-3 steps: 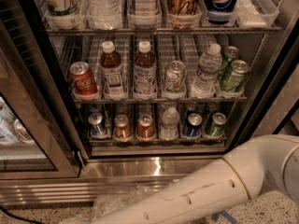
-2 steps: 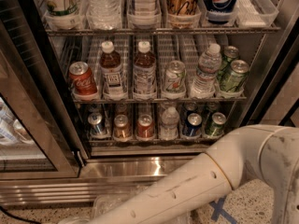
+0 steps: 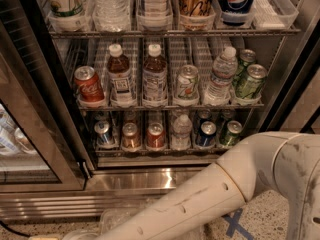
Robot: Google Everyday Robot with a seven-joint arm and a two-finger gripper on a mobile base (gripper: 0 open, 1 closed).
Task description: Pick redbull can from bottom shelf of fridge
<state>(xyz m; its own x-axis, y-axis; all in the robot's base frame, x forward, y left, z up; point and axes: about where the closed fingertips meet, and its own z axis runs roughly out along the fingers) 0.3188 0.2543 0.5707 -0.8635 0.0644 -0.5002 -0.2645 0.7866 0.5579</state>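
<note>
The fridge [image 3: 150,180] stands open in front of me. On its bottom shelf [image 3: 167,152] the redbull can [image 3: 104,133] stands upright at the far left, slim, light blue and silver. To its right are two copper-red cans [image 3: 131,136], a small water bottle [image 3: 181,132], a navy can [image 3: 206,134] and a green can [image 3: 231,133]. My white arm [image 3: 215,194] crosses the bottom of the camera view from the right to the lower left, below the shelf. My gripper is out of view past the lower left edge.
The glass door [image 3: 30,134] at the left is shut. The middle rack holds a red cola can [image 3: 88,84], two brown bottles [image 3: 120,74], a pale can, a water bottle and green cans [image 3: 250,81]. A blue tape cross [image 3: 235,224] marks the floor.
My arm has swung left and closer to the camera and fills more of the lower right. The cans and bottles have not moved.
</note>
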